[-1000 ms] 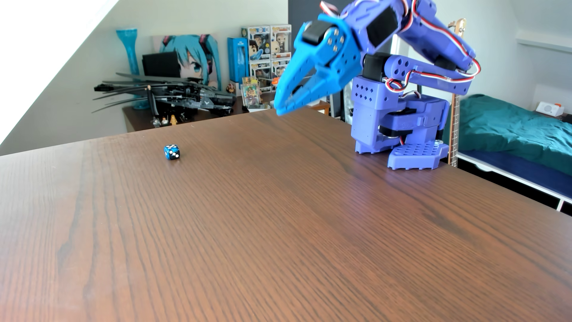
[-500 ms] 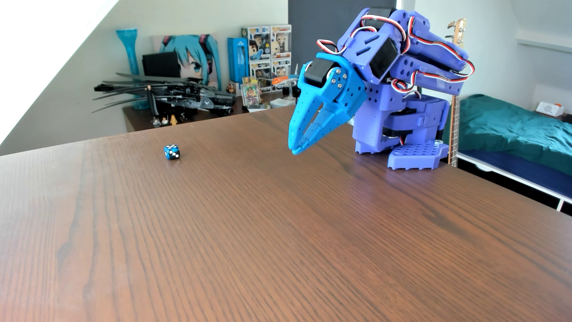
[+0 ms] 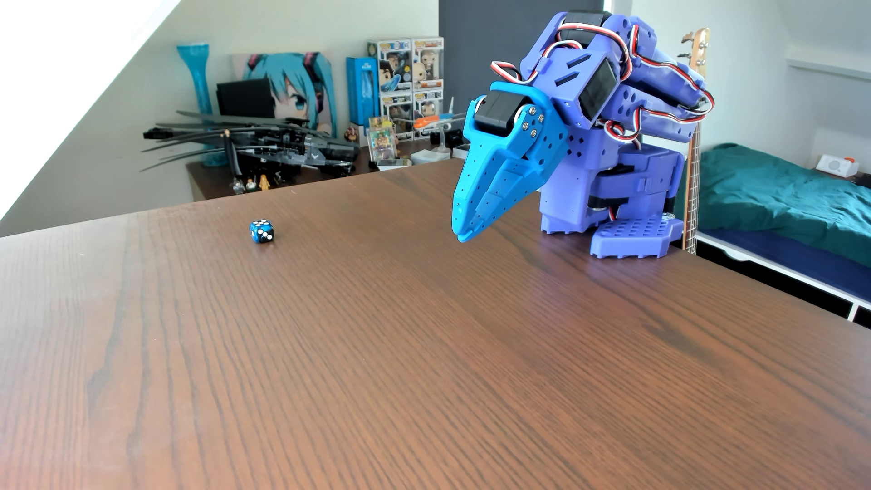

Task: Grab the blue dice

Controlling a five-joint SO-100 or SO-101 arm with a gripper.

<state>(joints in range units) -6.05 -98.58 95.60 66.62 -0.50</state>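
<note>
On the brown wooden table [image 3: 424,353], toward its far left part, sits the blue dice [image 3: 261,232], alone and upright on one face, white pips showing on the top and on the side toward the camera. Nothing touches it; bare wood lies all round it.

Well to the right of the dice, near the table's far right edge, stands the purple arm [image 3: 608,141], folded over its base. Its light-blue gripper [image 3: 464,237] points down and leftward, tips hanging just above the wood, well apart from the dice. The two fingers lie pressed together along their length with no gap visible at the tips, so the claw reads as closed and it holds nothing.

By my judgement the task is at its very start: the dice lies untouched, and the whole of the work is left. The arm would need to reach across to the dice, part its fingers, come down round it and close. As the cube is far smaller than the jaws, the placing will likely need care.

Counted: one dice, one arm, one gripper with two fingers, one table. Beyond the dice, off the table, a side desk carries a dark model aircraft [image 3: 283,146], four boxed figures [image 3: 411,87] stacked two by two, and one blue vase [image 3: 198,94]
</note>
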